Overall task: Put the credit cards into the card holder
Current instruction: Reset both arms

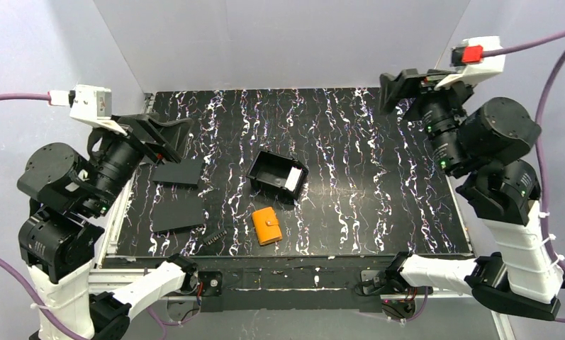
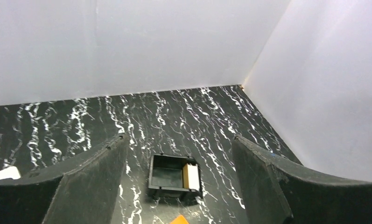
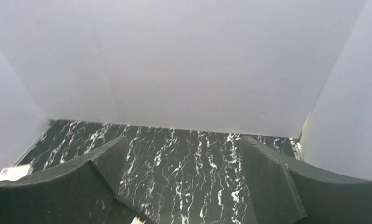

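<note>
Left side: the left gripper [image 1: 167,136] hung above the far-left corner of the black tabletop veined with white [image 1: 364,177]. Its jaws stood wide apart with nothing between them. In the left wrist view the two dark fingers [image 2: 95,177] framed the black tray on the tabletop.

Just right of that gripper, two flat black rectangular plates [image 1: 178,172] lay on the tabletop, one behind the other, apart. A short black ridged strip [image 1: 214,237] lay near the front plate, towards the near edge.

Centre: the small orange-tan leather-like card holder [image 1: 266,226] lay folded shut and flat, near the table's near edge. No gripper touched it. In the left wrist view only its corner showed at the bottom edge [image 2: 180,220].

Just behind it, apart from it, sat a black open box tray [image 1: 265,167], turned at an angle to the table edges. We noted the pale stack of credit cards [image 1: 292,179] inside the tray, against its right-hand end. The left wrist view showed the same stack [image 2: 191,176] at the right end, the rest of the tray floor [image 2: 167,176] bare. We could not count the cards.

Right side: the right gripper [image 1: 395,88] was raised at the far-right corner, well apart from tray and holder. Its jaws were spread wide and empty; in the right wrist view its fingers [image 3: 95,182] flanked bare tabletop below the white back wall [image 3: 184,60].
</note>
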`<action>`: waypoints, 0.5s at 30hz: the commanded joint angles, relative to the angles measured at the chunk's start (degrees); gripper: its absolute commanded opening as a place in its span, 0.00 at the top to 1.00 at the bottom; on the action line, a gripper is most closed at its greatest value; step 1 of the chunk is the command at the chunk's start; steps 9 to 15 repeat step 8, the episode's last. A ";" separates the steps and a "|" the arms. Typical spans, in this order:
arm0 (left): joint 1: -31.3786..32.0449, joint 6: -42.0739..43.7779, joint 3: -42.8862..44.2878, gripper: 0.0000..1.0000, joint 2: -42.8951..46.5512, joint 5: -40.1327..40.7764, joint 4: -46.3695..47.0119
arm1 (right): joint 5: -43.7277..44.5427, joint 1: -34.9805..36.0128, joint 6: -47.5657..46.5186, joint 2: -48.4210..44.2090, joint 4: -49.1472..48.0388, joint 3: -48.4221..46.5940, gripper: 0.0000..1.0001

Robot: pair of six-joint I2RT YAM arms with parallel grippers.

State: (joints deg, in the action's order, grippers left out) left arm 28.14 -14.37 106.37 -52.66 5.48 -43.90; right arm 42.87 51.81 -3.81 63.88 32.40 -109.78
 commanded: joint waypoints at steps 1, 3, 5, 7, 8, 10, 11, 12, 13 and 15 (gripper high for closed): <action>-0.28 5.12 2.35 0.19 -0.07 5.05 -1.40 | 6.58 0.13 -2.71 -1.18 -6.43 0.62 0.02; -0.28 5.72 2.74 0.17 0.12 5.85 -1.67 | 7.14 0.13 -2.77 -1.51 -6.85 1.24 0.02; -0.28 5.84 2.88 0.17 0.31 6.01 -1.97 | 4.22 0.13 -3.56 -3.31 -8.27 4.82 0.02; -0.28 5.45 2.80 0.17 0.45 5.55 -2.29 | 3.80 0.13 -2.44 -2.56 -5.95 4.02 0.02; -0.26 5.22 2.80 0.17 0.46 5.18 -2.40 | 4.56 0.18 -1.77 -1.81 -5.05 3.01 0.02; -0.26 5.22 2.80 0.17 0.46 5.18 -2.40 | 4.56 0.18 -1.77 -1.81 -5.05 3.01 0.02; -0.26 5.22 2.80 0.17 0.46 5.18 -2.40 | 4.56 0.18 -1.77 -1.81 -5.05 3.01 0.02; -0.26 5.22 2.80 0.17 0.46 5.18 -2.40 | 4.56 0.18 -1.77 -1.81 -5.05 3.01 0.02; -0.26 5.22 2.80 0.17 0.46 5.18 -2.40 | 4.56 0.18 -1.77 -1.81 -5.05 3.01 0.02; -0.26 5.22 2.80 0.17 0.46 5.18 -2.40 | 4.56 0.18 -1.77 -1.81 -5.05 3.01 0.02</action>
